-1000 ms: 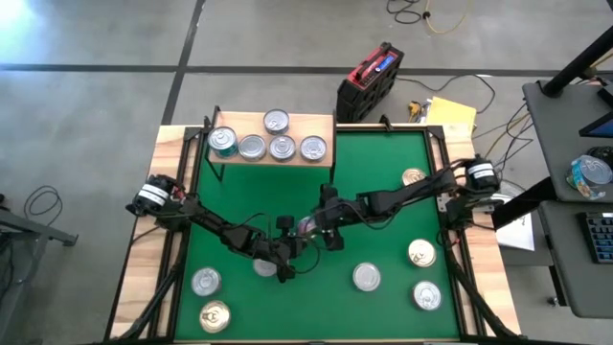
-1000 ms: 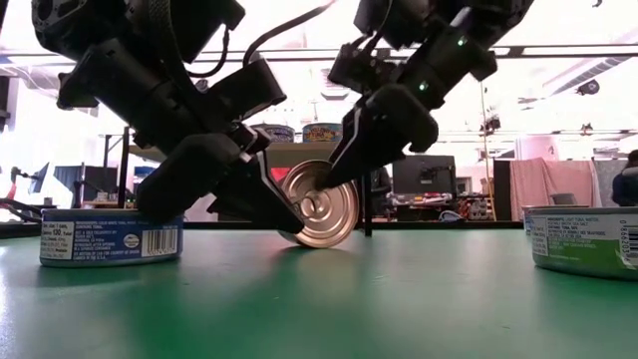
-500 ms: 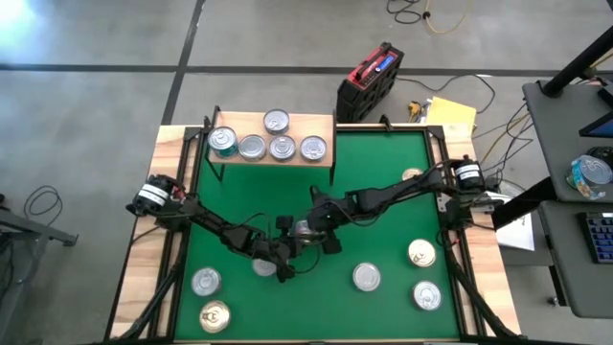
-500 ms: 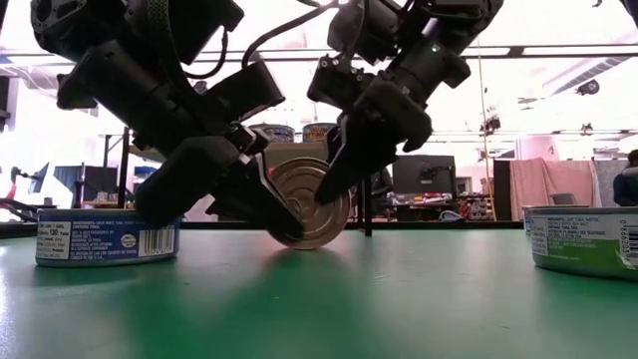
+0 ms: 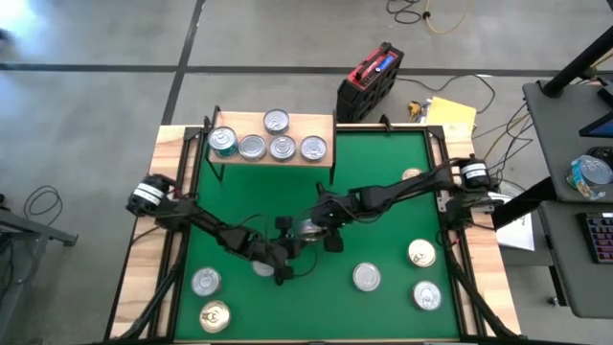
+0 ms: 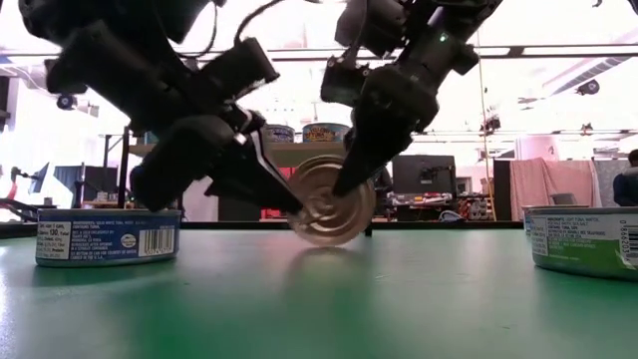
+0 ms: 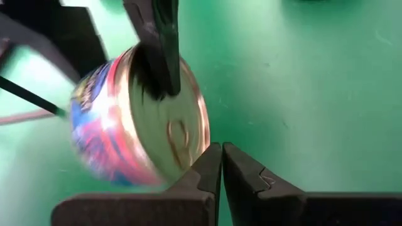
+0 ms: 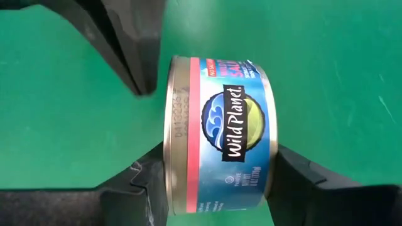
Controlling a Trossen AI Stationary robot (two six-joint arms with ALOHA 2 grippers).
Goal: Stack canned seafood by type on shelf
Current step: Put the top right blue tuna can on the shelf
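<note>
here the right fingers [image 8: 213, 182] clamp an upended blue-and-red tin [image 8: 217, 135] (left fingers [image 7: 221, 176] clenched).

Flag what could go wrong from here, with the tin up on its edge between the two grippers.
1. The tin stands on its rim on the green mat, so it may roll or topple if the right gripper, whose fingers flank its flat ends, closes off-centre.
2. The shut left gripper is just clear of the lid; bumping it could tip the tin.
3. Both grippers crowd one spot and could collide.
</note>
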